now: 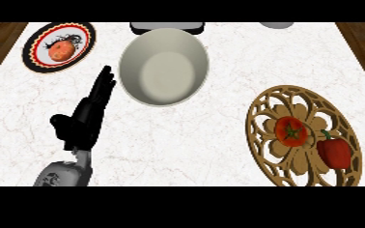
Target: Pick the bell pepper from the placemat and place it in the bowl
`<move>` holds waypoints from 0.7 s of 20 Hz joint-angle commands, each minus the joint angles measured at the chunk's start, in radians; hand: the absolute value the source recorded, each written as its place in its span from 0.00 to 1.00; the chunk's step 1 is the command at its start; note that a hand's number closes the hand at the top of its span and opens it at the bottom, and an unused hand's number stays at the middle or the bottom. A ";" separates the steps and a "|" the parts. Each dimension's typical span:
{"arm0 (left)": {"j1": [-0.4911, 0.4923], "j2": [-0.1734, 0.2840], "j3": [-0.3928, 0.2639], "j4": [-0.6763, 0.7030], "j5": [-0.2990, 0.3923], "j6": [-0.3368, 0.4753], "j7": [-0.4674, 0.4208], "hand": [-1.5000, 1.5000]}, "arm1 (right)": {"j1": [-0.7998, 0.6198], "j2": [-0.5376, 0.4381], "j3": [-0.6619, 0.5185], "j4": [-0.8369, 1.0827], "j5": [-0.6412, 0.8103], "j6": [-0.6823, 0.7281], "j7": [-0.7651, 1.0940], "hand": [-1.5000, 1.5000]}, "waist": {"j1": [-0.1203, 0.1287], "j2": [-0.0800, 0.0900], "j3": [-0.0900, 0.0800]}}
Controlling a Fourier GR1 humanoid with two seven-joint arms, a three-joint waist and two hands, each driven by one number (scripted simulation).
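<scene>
From the head view I see the marble counter (214, 121) with 1 hand over it: the left hand (87, 113), black, coming up from the lower left on its grey forearm (65, 174). Its fingers are straight and held together, pointing up and slightly right toward the bowl's left rim, with the thumb sticking out to the left. It holds nothing. The fingertips end just beside the bowl without clearly touching it. I do not see the right hand anywhere in this view.

The bell pepper (334, 153) is red with a green stem and lies on the right part of the placemat (274, 162), near the view's right edge. The placemat is a round wooden piece with carved cut-outs, sitting at the lower right of the counter. At its centre lies a red tomato (291, 131) with a green top, just beside the pepper but apart from it.

The bowl (164, 66) is large, pale and empty, standing at the upper middle of the counter, well apart from the placemat.

At the upper left sits a plate (59, 47) with a dark and red patterned rim, carrying 1 round orange-red fruit (62, 52) that I cannot identify. Behind the bowl, a dark-edged grey object (167, 27) shows partly at the top, and another grey shape (276, 24) is cut off at the upper right.
</scene>
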 commanded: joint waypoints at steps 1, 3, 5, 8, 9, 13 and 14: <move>-0.043 -0.046 0.006 0.061 -0.037 0.010 -0.026 0.50 | -0.010 0.036 -0.054 0.008 -0.038 0.055 -0.026 0.00 | -0.002 0.001 0.000; 0.001 -0.021 0.024 -0.024 -0.015 -0.024 0.031 0.50 | -0.028 0.067 -0.059 0.026 -0.015 0.053 -0.028 0.00 | 0.001 0.000 0.000; -0.045 0.001 0.078 0.038 0.016 -0.063 0.010 0.50 | 0.019 0.135 -0.001 -0.026 0.032 0.033 -0.011 0.00 | -0.001 0.001 0.000; -0.051 -0.020 0.076 0.102 -0.010 -0.065 -0.037 0.50 | -0.090 0.072 -0.088 0.113 -0.040 0.089 -0.016 0.00 | 0.001 0.002 0.000; -0.065 -0.017 0.090 0.042 0.000 -0.056 0.036 0.50 | -0.066 0.151 -0.008 0.078 0.046 0.041 -0.019 0.00 | 0.002 0.001 0.000; -0.063 -0.020 0.099 0.046 -0.016 -0.073 0.017 0.50 | -0.078 0.198 -0.001 0.145 0.085 0.029 -0.082 0.00 | 0.003 0.001 0.000; -0.049 -0.102 0.025 0.122 -0.083 -0.014 -0.061 0.50 | -0.030 0.170 -0.054 0.152 0.035 0.075 -0.113 0.00 | -0.001 0.001 0.000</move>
